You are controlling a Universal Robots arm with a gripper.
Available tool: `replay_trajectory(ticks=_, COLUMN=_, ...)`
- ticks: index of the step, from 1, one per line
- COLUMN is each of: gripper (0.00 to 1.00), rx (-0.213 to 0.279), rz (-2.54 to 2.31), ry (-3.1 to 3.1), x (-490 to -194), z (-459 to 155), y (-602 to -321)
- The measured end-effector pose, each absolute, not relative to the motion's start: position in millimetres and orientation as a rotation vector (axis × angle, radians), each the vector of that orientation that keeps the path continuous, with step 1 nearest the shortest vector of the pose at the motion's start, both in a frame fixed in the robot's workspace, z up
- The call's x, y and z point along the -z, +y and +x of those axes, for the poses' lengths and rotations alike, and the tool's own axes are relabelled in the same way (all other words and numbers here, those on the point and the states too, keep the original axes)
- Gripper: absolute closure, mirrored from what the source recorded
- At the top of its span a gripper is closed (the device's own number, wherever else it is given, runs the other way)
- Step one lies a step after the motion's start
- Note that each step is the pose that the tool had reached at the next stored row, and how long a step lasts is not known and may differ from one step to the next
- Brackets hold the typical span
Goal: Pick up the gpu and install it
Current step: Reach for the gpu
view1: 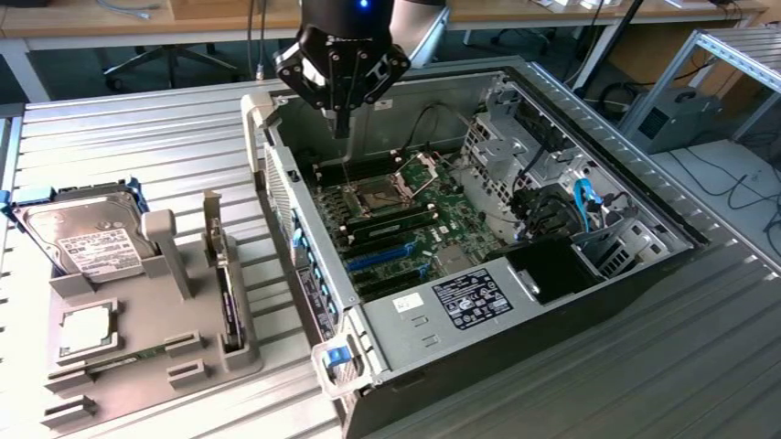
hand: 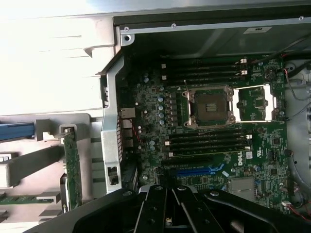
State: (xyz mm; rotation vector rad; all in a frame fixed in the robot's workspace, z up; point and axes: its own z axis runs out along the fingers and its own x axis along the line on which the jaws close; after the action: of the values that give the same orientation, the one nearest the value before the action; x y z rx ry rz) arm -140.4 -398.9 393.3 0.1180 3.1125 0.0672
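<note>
The gpu [view1: 222,274] stands on its edge in a slot of the grey holder [view1: 201,366], at the exterior view's left, with its silver bracket at the far end. It appears in the wrist view as a thin card [hand: 73,170] beside the case wall. My gripper [view1: 343,128] hangs above the far left corner of the open computer case [view1: 305,247], well away from the gpu. Its fingers point down, shut, with nothing between them. In the wrist view the shut gripper [hand: 169,190] looks down on the motherboard [hand: 146,131].
The holder also carries a silver hard drive [view1: 80,238], a square chip [view1: 86,329] and a green memory stick [view1: 123,359]. Inside the case are the processor socket [hand: 210,107], blue expansion slots [view1: 384,259], cables and a power supply [view1: 470,302]. Everything rests on a ribbed metal table [view1: 146,137].
</note>
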Motion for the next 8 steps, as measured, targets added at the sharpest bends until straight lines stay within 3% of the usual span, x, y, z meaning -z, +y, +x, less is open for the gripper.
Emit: replay_trajectory(ticks=8, gripper=0.89, rx=-0.067, rz=0.118, ry=3.112, x=-393.3, z=-142.1, y=-398.9)
